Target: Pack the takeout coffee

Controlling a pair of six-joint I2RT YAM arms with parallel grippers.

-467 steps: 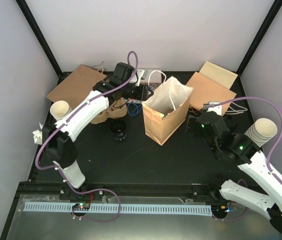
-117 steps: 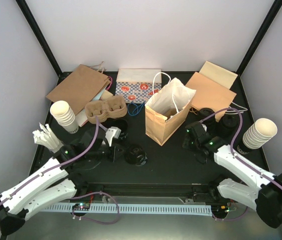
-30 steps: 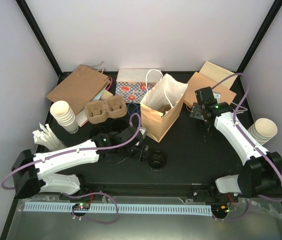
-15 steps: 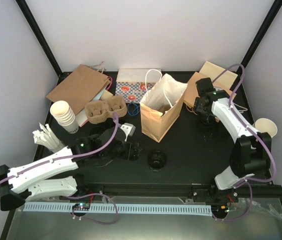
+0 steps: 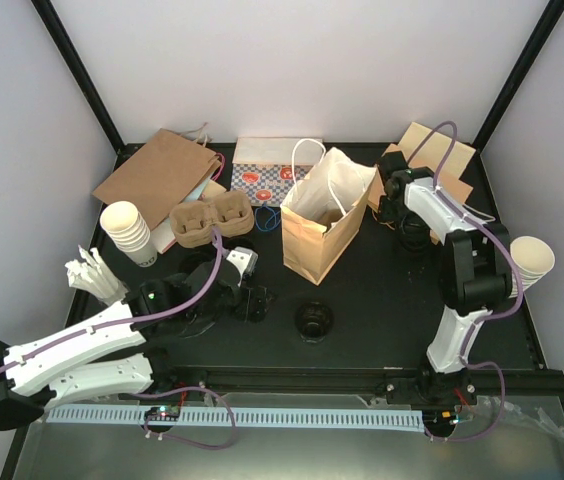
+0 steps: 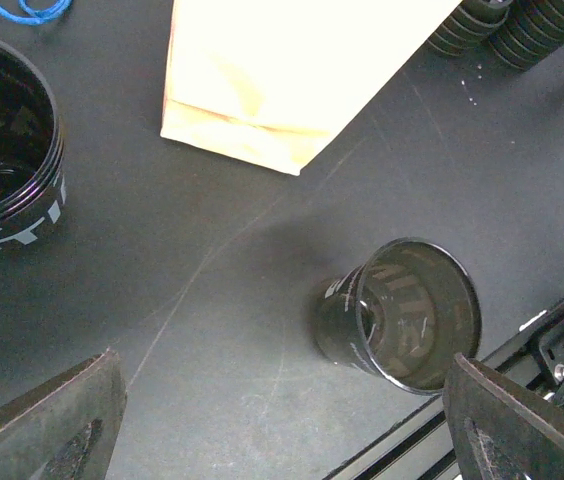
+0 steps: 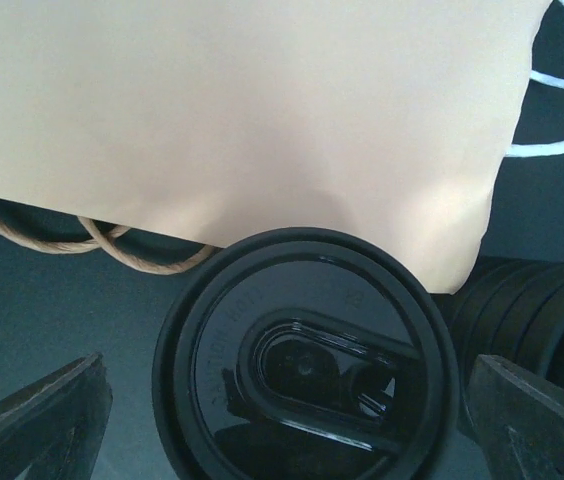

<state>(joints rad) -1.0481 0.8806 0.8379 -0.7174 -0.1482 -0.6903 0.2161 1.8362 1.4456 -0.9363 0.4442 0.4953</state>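
Observation:
A black cup (image 5: 314,320) stands alone near the table's front middle; the left wrist view shows it open-topped (image 6: 402,315). My left gripper (image 5: 250,298) is open just to its left, nothing between its fingers (image 6: 57,415). A second open black cup (image 6: 7,150) sits further left. The open brown paper bag (image 5: 324,215) stands upright mid-table. At the back right, my right gripper (image 5: 399,208) hovers open over a takeout coffee with a black lid (image 7: 307,370), one finger (image 7: 32,420) on each side and not touching it.
A brown pulp carrier (image 5: 212,220) and flat paper bags (image 5: 157,175) lie at the back left. Cream cup stacks stand at the left (image 5: 127,228) and right (image 5: 530,258). Black lids (image 7: 537,320) are stacked beside the lidded cup, with a flat kraft bag (image 7: 252,120) behind.
My left gripper has opened and drawn back to the left, leaving the black cup standing by itself. The right arm swung to the back right, above the lidded cup.

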